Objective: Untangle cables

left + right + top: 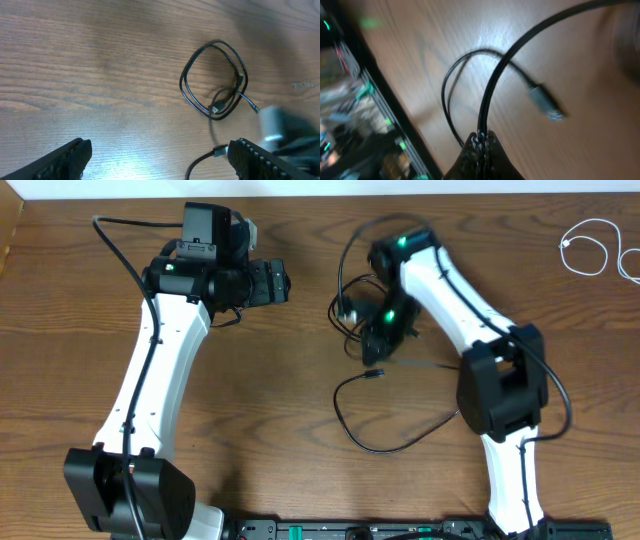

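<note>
Right hand (482, 144) clamped on black cable (488, 95), left hand (160, 162) spread wide above table (100, 75); white cable (588, 246) well apart

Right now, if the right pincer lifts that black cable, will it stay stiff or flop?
Probably flop: the black cable lies in loose curves from the shut right pincer. Likely light, being thin. Its plug end may swing.

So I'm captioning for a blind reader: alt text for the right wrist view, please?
The right gripper is shut on a black cable that arcs up out of frame. Behind it, a thinner black loop ends in a metal-tipped plug over the wooden table.
</note>
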You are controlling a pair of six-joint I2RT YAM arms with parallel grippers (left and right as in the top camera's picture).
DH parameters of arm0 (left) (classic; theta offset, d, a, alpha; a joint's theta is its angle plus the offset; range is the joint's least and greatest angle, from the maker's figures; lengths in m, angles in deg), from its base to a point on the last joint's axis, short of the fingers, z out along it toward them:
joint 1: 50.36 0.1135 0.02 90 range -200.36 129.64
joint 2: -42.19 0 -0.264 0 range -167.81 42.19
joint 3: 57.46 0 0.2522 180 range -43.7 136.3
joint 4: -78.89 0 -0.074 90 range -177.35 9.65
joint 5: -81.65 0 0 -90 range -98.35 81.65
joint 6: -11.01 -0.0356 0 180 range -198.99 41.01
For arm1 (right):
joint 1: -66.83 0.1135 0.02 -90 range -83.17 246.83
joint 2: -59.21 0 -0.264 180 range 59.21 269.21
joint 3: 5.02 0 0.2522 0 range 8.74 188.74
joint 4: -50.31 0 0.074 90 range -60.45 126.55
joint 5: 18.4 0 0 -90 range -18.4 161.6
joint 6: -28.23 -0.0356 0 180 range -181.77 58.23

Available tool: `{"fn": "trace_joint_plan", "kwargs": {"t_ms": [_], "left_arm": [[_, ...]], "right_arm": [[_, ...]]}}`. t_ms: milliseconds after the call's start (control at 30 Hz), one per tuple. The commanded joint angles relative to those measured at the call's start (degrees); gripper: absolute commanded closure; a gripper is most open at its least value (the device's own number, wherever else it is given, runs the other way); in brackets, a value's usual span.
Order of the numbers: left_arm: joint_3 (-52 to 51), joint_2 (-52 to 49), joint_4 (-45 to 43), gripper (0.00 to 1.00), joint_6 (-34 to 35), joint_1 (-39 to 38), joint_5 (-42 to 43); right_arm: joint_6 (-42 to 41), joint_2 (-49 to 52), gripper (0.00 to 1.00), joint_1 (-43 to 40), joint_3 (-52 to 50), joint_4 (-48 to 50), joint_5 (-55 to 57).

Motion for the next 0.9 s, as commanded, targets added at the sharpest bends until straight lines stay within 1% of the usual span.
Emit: {"fn": "trace_joint_plan", "kwargs": {"t_ms": [0,133,233,300,400,500,533,867], "left_arm": [[-0.22,-0.22,0.26,0.08,-0.76,0.17,-0.59],[-0.22,-0.22,0.31,0.08,-0.79,0.17,-0.59],[-0.22,-0.22,0.28,0.08,-0.79,0.17,-0.59],[-0.22,-0.22,0.28,0.08,-0.79,0.17,-0.59],[-0.22,-0.22,0.28,0.08,-0.76,0.17,-0.57],[-0.22,-0.22,0.28,0.08,-0.79,0.17,-0.59],[-0.22,-0.22,0.28,0.08,-0.79,0.17,-0.59],[-0.22,-0.22,0.24,0.08,-0.79,0.17,-0.59]], "right_arm": [[-9.11,-9.01,0.99,-1.84,10.75,-0.24,1.62],[-19.23,-15.08,0.99,-4.76,20.39,2.47,8.28],[-27.23,-19.21,0.99,-7.91,25.27,4.85,14.32],[-33.38,-23.69,0.99,-13.16,28.46,7.52,18.21],[-36.98,-27.23,0.99,-19.65,29.09,11.08,18.47],[-39.28,-29.81,0.99,-28.13,29.09,15.78,18.45],[-39.85,-30.36,0.99,-32.83,29.09,18.18,18.47],[-38.71,-27.56,0.99,-53.66,29.09,25.86,18.73]]}}
